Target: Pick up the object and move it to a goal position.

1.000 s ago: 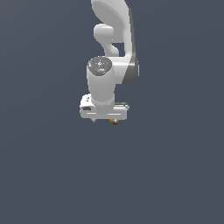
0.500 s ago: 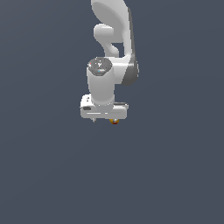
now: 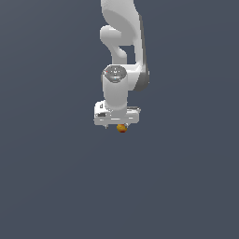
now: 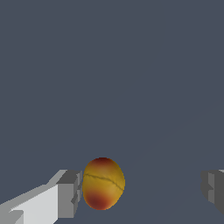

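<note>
Jaws spread wide in the wrist view, with one grey pad [image 4: 70,194] right up against the ball [image 4: 103,183] and the other pad [image 4: 213,187] way over at the far edge of the frame, well apart from it. So open, not clamped on anything, only touching or almost touching on one side. Can't quite tell if that near pad actually makes contact or just sits a hair off.

Ball looks more egg-shaped from the wrist camera: orange-yellow body, dark red patch at the top end, another reddish patch at the bottom, thin dark line running across the middle. Sits low in that frame, a bit left of centre, against plain grey-blue background.

Over in the exterior view, white arm [image 3: 122,42] comes down from the top centre of the frame, bends through a rounded elbow, and ends in the wide white gripper [image 3: 117,125] roughly mid-frame. Ball [image 3: 122,128] peeks out just below the gripper body, slightly right of its middle, tiny compared with the gripper. Most of it visible there, only the very top at the edge of the white housing. Fingers themselves too small and hidden to make out from this angle.

Flat dark grey-blue all around, no visible edges or shadows to place a table.
</note>
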`<state>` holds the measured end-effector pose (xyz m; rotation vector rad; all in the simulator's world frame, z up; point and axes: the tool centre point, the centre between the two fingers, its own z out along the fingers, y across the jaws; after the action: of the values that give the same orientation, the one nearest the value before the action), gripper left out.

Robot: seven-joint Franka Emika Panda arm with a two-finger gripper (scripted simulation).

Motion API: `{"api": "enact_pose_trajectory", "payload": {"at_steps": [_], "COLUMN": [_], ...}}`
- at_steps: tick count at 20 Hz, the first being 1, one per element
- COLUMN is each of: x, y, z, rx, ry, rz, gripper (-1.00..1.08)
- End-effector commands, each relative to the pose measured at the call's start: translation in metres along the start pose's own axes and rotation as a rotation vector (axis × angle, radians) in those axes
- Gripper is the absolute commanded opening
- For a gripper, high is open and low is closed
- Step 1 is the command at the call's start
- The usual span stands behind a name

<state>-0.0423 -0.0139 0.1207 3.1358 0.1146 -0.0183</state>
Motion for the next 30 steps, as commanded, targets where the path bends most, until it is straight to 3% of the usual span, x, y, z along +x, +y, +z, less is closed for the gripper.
{"api": "enact_pose_trajectory", "payload": {"at_steps": [1,12,21,30], "x": [-0.013,-0.05,-0.052,-0.053], "y": [-0.009,-0.031,-0.032,-0.032], "z": [0.01,0.034,0.041,0.077], "rx": [0.0,0.002,0.002,0.003], "ry": [0.003,0.011,0.011,0.012], "rz": [-0.036,-0.131,-0.136,-0.138], "gripper": [1.0,1.0,1.0,1.0]}}
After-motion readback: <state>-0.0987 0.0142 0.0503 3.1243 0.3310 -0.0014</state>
